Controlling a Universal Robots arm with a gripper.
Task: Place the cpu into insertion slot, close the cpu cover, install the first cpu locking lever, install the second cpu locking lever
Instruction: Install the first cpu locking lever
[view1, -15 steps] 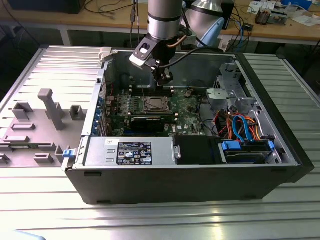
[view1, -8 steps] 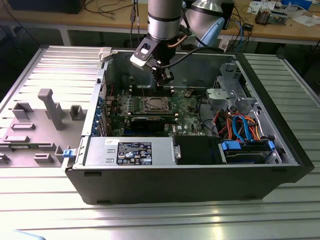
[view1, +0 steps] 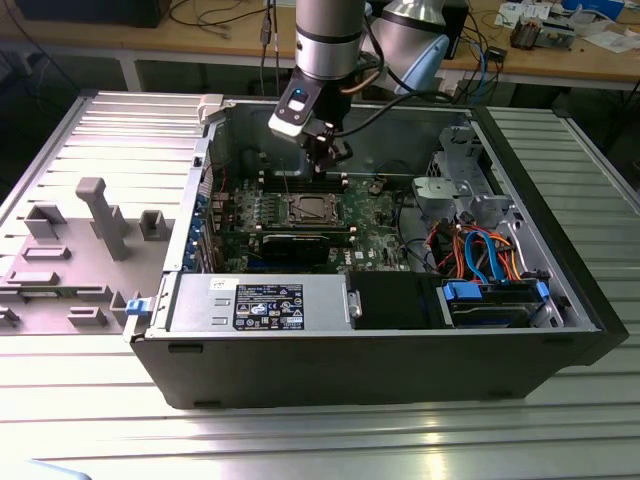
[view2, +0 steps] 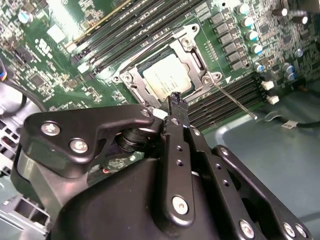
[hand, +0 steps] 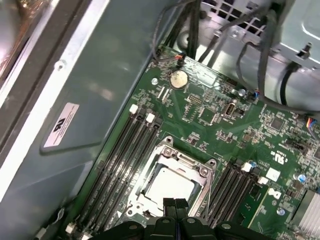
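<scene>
Inside the computer case (view1: 400, 360), the gripper (view2: 175, 100) hovers just over the edge of the insertion slot (view1: 308, 210), its fingers pressed together with nothing between them. The cpu (view2: 167, 75) lies seated there, and the cpu cover (view2: 192, 47) appears lowered around it. One thin locking lever (view2: 235, 100) juts loose across the memory slots (view2: 210, 112). Doing this well likely means meeting the rod near its free end and pressing it down and under its catch without scraping the board.

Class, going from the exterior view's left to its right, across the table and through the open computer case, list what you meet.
In order: grey upright plastic post → small blue plastic latch tab → silver metal cpu cover → black rectangular plastic shroud → blue plastic drive caddy.
</scene>
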